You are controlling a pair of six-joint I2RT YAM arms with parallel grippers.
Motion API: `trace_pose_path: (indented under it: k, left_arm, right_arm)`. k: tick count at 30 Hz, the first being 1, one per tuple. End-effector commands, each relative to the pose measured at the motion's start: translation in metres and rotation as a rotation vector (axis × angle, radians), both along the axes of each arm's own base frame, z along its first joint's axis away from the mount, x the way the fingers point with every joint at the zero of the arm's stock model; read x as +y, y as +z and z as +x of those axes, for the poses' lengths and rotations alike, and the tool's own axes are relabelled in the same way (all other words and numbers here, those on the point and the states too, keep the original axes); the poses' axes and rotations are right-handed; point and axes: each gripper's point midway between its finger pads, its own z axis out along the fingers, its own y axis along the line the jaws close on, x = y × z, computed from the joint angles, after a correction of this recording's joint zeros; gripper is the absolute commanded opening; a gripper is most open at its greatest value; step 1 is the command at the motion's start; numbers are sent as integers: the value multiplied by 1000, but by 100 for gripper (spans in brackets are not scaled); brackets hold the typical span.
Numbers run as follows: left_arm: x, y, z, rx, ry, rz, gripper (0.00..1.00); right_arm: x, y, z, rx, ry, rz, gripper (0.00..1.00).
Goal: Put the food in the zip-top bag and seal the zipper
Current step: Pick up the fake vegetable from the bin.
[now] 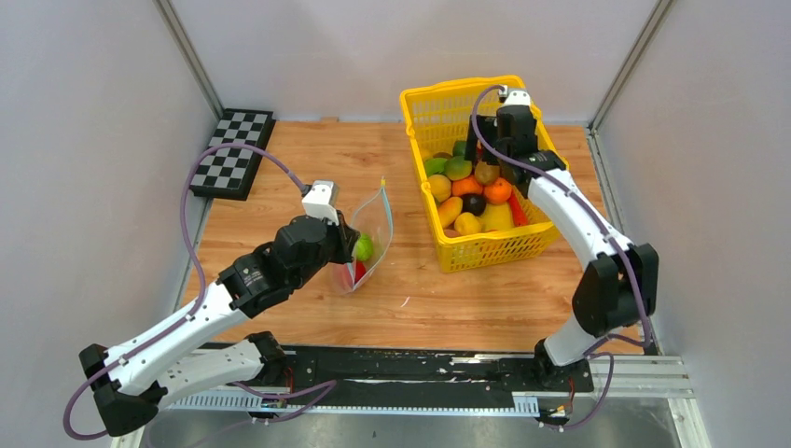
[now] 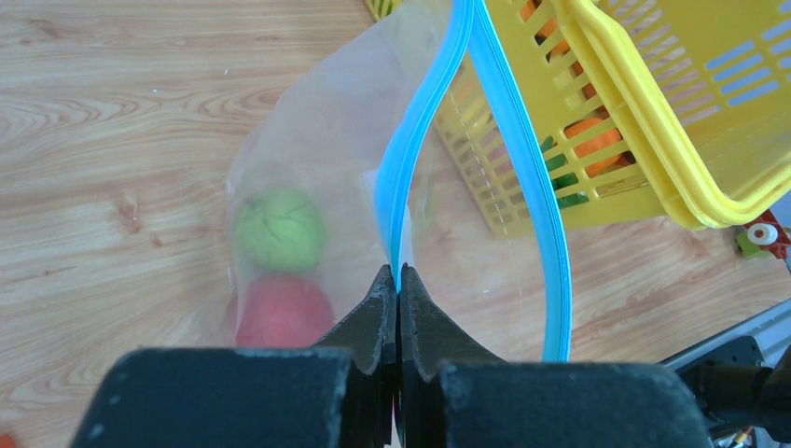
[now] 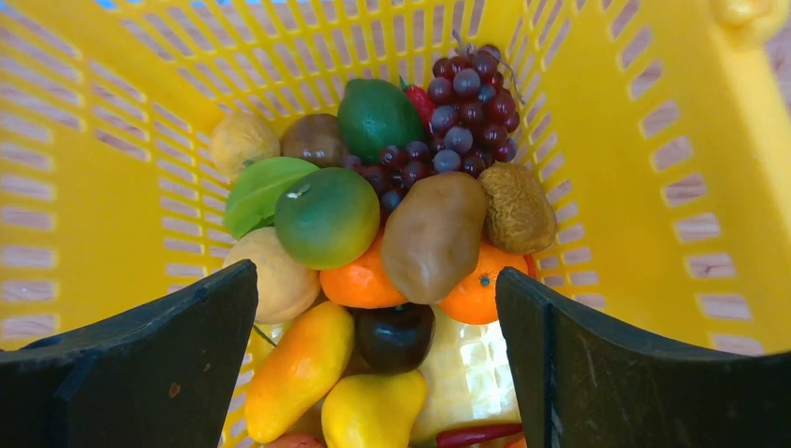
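Two fruits (image 2: 280, 227) load the limp, slippery zip-top bag (image 2: 308, 140) ahead of the left gripper (image 2: 398, 280), clenched on its stiffer zipper (image 2: 410, 168), judged the soundest hold; right gripper (image 3: 378, 275) spread, empty

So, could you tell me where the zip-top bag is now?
In the top view, the zip-top bag stands left of the yellow basket, held by the left tool pinching its zipper.

Wood-grain bench (image 1: 317, 159). Directly on it: checkerboard (image 1: 232, 154) at the far-left corner, yellow basket (image 1: 494, 247) at far right, clear zip-top bag (image 1: 378, 219) standing left of the basket.
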Motion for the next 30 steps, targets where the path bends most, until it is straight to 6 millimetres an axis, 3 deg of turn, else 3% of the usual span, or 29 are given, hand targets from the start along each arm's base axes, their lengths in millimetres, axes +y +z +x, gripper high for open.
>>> trace_pose_path:
  k: [1, 6, 11, 17, 24, 30]
  left_arm:
    - [-2, 16, 1, -27, 1, -58, 0]
    - [1, 16, 0, -30, 8, -55, 0]
    - [3, 16, 0, -32, 11, -49, 0]
    - [3, 16, 0, -32, 10, -47, 0]
    - [-2, 15, -2, -19, -10, -54, 0]
    - [1, 15, -3, -22, -3, -63, 0]
  right_arm:
    - [2, -9, 21, 75, -35, 20, 99]
    - [-9, -52, 41, 203, -126, -20, 94]
    - [-20, -66, 56, 206, -190, -44, 91]
    - [-35, -93, 60, 233, -258, -75, 87]
    - [-20, -126, 68, 319, -157, -24, 68]
    - [-5, -124, 57, 328, -77, 31, 62]
